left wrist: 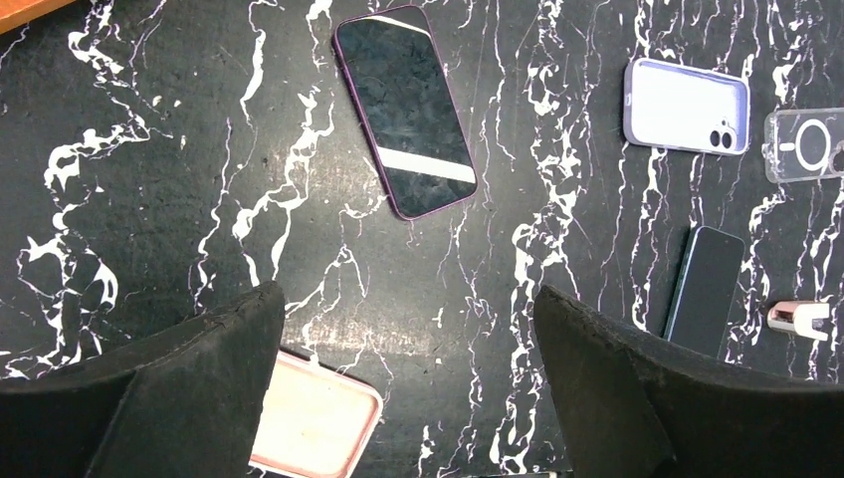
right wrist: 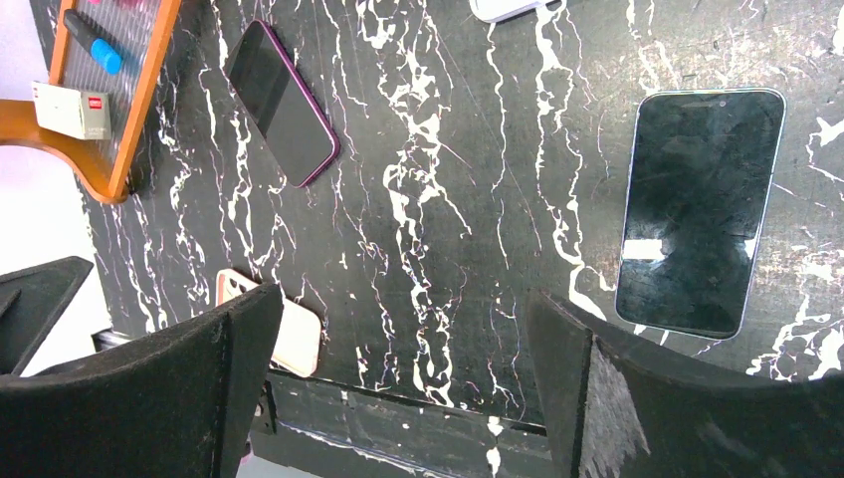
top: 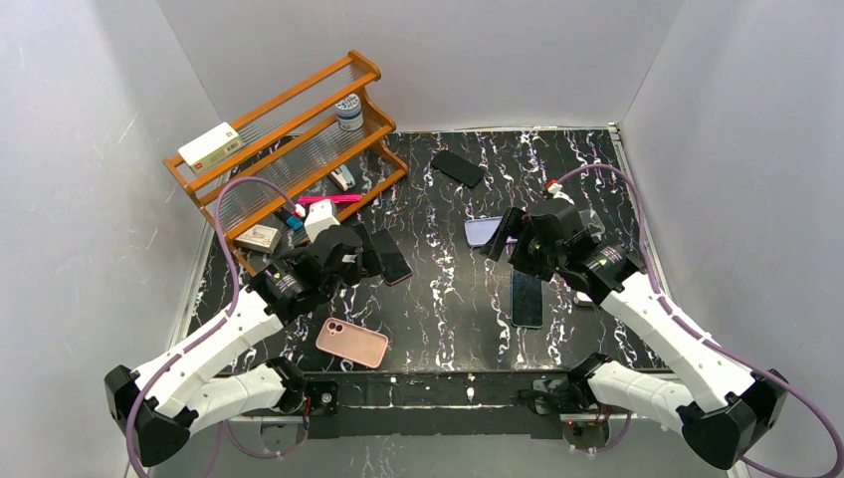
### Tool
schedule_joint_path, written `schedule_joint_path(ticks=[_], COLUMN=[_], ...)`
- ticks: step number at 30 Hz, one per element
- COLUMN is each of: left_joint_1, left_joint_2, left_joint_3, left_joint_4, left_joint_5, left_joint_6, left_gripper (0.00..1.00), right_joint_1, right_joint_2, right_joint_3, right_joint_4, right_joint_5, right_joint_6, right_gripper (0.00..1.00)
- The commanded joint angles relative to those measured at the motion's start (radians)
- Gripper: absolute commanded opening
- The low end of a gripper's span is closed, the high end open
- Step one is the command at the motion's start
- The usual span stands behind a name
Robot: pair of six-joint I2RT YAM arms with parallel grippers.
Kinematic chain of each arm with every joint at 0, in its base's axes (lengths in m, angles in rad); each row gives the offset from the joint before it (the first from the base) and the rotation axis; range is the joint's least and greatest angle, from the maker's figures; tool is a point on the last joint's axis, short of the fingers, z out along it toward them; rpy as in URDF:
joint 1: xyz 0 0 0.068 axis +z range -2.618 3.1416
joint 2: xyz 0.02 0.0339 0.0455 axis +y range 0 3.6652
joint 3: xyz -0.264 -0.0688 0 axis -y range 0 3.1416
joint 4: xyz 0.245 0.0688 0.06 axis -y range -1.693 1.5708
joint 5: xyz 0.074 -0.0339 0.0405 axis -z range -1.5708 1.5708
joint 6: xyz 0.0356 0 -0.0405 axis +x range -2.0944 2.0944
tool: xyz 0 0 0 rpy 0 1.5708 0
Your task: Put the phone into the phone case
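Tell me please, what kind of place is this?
Probably a robot test cell: plain white walls enclose a marble-patterned table, and a wooden rack and several phones are laid out as props.

Orange wooden rack (top: 309, 97) at the black marble table's (top: 448, 299) far left, 1 white box (top: 210, 145) on top

The surface (top: 448, 299) looks like black stone with white veining, smooth with a dull sheen. The purple-rimmed phone (left wrist: 403, 110) has a glossy glass screen catching a bright bar of light. The pale-rimmed phone (right wrist: 700, 209) is just as glossy, with faint smudges. The lilac case (left wrist: 687, 107) looks matt and soft. The clear case (left wrist: 806, 144) is transparent plastic. The pink case (top: 351, 342) is matt. The rack (top: 363, 72) is varnished orange-brown wood. The fingers (left wrist: 189, 398) of the left tool (left wrist: 406, 299) are matt black and coarse. Those of the right tool (right wrist: 403, 299) show grey scuffing.
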Motion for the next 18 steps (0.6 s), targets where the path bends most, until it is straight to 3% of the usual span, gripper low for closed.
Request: schedule_joint_path(ticks=[1, 14, 18], left_joint_1=[0.0, -0.001, 0.0], left_joint_2=[-0.019, 0.01, 0.01], left_joint_3=[-0.015, -0.012, -0.032], left_joint_4=[0.004, -0.065, -0.154], left_joint_5=[-0.007, -0.033, -0.066], left_joint_6=[-0.013, -0.079, -0.186], left_gripper=[0.93, 0.92, 0.86], right_joint_1=[-0.003, -0.003, -0.003], right_joint_2=[-0.009, -0.025, -0.026], right_joint_3=[0.038, 0.009, 0.01], right_joint_4=[0.027, 0.021, 0.014], right_joint_5=[0.018, 0.041, 0.039], right_joint_6=[-0.005, 0.019, 0.028], right_gripper=[0.99, 0.99, 0.99])
